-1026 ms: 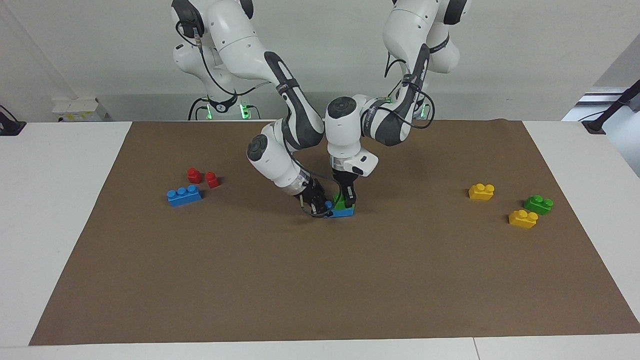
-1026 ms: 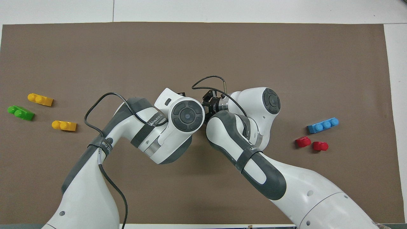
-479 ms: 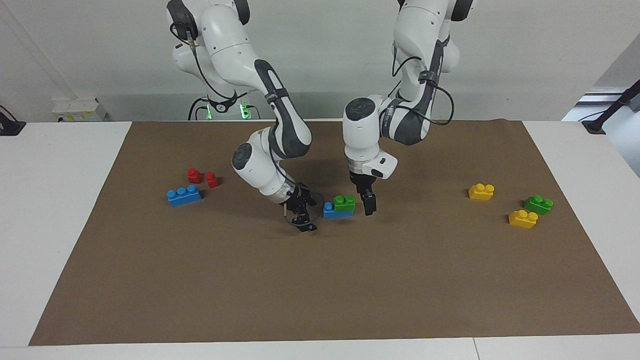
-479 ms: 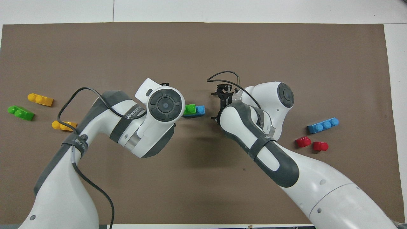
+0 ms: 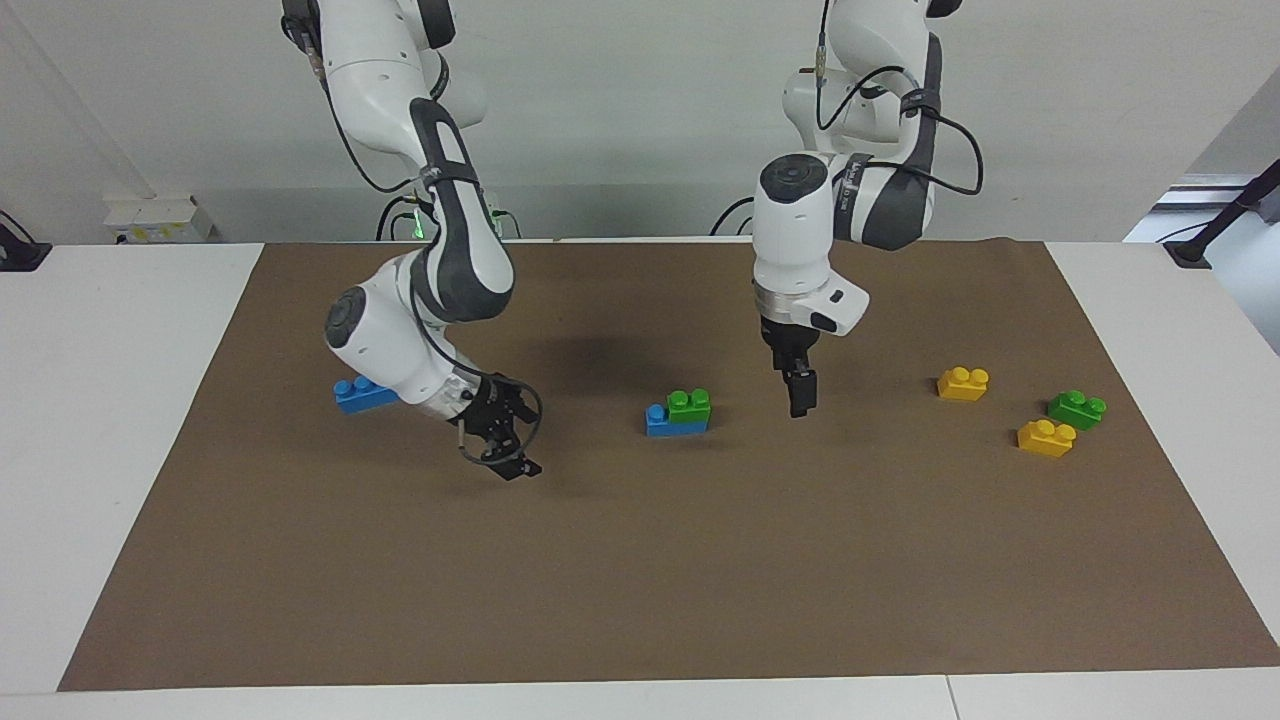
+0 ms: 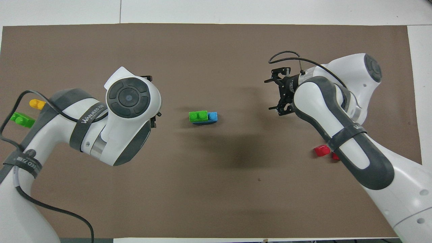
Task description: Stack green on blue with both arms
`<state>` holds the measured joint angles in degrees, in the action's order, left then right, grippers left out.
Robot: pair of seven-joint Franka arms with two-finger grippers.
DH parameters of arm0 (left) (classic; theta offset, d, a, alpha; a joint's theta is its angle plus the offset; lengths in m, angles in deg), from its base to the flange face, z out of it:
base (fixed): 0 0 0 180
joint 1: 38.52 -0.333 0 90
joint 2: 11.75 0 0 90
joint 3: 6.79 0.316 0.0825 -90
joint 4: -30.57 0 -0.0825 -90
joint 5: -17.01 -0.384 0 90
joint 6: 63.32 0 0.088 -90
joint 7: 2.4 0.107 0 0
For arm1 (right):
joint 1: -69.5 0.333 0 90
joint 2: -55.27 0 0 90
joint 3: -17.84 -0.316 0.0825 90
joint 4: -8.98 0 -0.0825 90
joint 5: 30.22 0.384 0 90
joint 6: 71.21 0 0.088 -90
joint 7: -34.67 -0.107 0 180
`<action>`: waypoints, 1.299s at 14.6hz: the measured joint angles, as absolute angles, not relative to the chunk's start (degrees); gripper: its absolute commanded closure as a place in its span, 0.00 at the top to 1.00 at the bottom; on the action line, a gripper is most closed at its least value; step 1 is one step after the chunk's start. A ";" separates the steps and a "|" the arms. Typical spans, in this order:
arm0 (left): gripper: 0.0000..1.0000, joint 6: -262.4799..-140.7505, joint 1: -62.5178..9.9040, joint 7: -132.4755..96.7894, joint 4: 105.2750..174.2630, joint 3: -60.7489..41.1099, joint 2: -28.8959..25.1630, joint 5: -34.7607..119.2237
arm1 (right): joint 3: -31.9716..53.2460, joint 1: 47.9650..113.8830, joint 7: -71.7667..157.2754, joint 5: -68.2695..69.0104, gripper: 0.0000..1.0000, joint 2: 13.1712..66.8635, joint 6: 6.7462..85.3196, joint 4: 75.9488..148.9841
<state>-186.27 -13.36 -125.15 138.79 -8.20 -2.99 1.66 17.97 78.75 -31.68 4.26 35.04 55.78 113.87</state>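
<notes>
Sitting mid-mat, the small green two-stud plastic brick [image 5: 689,405] rests on the long blue plastic brick [image 5: 660,421]; both look light, rigid and slick, best pinched across flat sides. Left gripper [image 5: 798,394] and right gripper [image 5: 503,448] hang empty, fingers spread wide.

Change record: both grippers off the stack

Left gripper [image 5: 799,393] and right gripper [image 5: 503,450], earlier closed in on green brick [image 5: 689,405] atop blue brick [image 5: 662,421], have withdrawn toward their own table ends, fingers parted; stack stands free.
</notes>
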 measured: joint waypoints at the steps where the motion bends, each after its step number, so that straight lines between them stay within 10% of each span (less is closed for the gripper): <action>1: 1.00 -186.22 -14.57 -121.88 138.79 -8.18 -3.54 1.65 | 18.01 76.91 -29.14 1.97 1.00 36.56 53.31 113.35; 19: 1.00 -186.68 -36.84 -29.70 134.58 -8.01 -4.04 7.23 | 17.14 65.54 21.09 -24.86 1.00 57.34 18.14 104.42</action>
<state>-186.68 -36.84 -29.70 134.58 -8.01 -4.04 7.23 17.14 65.54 21.09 -24.86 57.34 18.14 104.42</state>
